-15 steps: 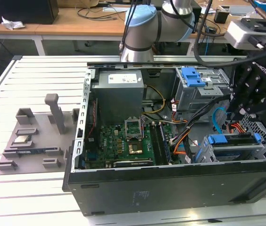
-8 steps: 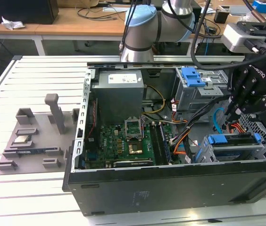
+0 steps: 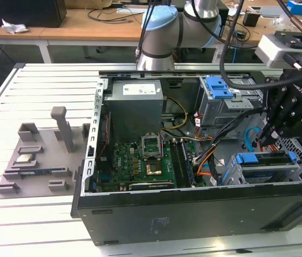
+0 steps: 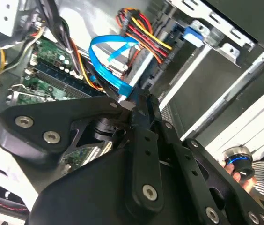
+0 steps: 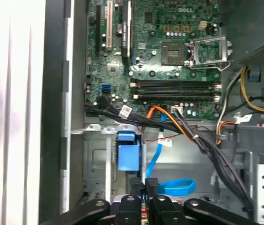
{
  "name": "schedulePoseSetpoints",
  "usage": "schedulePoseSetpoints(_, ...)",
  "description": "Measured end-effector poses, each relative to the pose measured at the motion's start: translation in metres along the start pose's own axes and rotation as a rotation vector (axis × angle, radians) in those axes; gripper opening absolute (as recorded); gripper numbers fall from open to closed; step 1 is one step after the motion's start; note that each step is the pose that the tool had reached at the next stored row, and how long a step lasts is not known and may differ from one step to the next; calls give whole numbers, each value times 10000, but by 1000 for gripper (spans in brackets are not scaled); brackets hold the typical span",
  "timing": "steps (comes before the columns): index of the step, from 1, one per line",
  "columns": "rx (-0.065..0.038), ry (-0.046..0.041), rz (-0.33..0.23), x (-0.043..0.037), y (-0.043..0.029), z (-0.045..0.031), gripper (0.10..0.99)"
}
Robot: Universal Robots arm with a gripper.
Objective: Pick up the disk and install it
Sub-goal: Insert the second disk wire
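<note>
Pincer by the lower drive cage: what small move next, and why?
Probably lift it slightly, straight up. The pincer hangs shut and apparently empty over the lower drive cage, with a blue cable and wire bundles close around it.

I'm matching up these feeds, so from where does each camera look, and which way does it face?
Exterior view: off the arm, looking down into the open computer case; the arm and pincer hang at that view's right.
First wrist view: on the arm, facing down at the green circuit board; the pincer shows shut.
Second wrist view: on the arm, close behind the pincer, facing the blue cable.
Both wrist views share the blue cable.
</note>
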State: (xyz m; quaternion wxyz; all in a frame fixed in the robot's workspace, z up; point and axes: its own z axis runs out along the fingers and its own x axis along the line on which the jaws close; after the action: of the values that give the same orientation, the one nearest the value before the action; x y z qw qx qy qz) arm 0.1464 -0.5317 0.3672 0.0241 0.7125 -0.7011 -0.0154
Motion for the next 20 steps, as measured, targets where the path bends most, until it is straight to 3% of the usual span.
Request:
schedulePoseSetpoints(10,-1,74,0,19,-143,163,161)
schedulePoseSetpoints(15,1,69,-2,18,-154,236,161)
schedulePoseSetpoints(20,-1,80,-2,18,-155,262,161)
